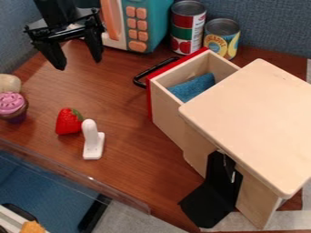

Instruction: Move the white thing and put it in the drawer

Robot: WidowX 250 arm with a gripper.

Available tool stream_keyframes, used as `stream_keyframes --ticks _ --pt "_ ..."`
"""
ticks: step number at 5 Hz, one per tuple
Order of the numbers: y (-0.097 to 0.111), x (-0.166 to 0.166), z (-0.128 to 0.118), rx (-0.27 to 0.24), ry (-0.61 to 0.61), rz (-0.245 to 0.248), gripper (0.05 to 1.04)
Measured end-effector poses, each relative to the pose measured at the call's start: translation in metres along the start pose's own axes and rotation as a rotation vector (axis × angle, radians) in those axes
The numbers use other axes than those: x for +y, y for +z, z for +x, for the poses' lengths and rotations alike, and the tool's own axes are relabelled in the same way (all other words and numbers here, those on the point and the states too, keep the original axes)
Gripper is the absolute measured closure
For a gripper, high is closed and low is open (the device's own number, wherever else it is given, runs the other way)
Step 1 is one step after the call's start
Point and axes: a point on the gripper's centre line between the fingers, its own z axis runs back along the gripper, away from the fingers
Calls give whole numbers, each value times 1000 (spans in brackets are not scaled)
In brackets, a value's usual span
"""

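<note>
My gripper [79, 63] hangs spread wide over the table's [124, 145] far left as the white thing [93, 143] sits beside a strawberry [68, 122], left of the open drawer [166, 107] holding blue cloth [193, 87].

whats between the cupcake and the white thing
In the camera view, a red strawberry lies between the cupcake and the white thing.

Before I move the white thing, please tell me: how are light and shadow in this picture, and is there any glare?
Camera view: top of the wooden box brightly lit, its side more shaded; white thing bright against the brown table; gripper mostly dark, with faint highlights; pale glints along the clear plastic edge.
</note>
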Motion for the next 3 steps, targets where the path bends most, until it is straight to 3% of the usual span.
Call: stream_keyframes --ticks 1,3 --pt "-9 2 -4 27 -1 1 83" --pt "-6 2 -32 -42 -140 8 83"
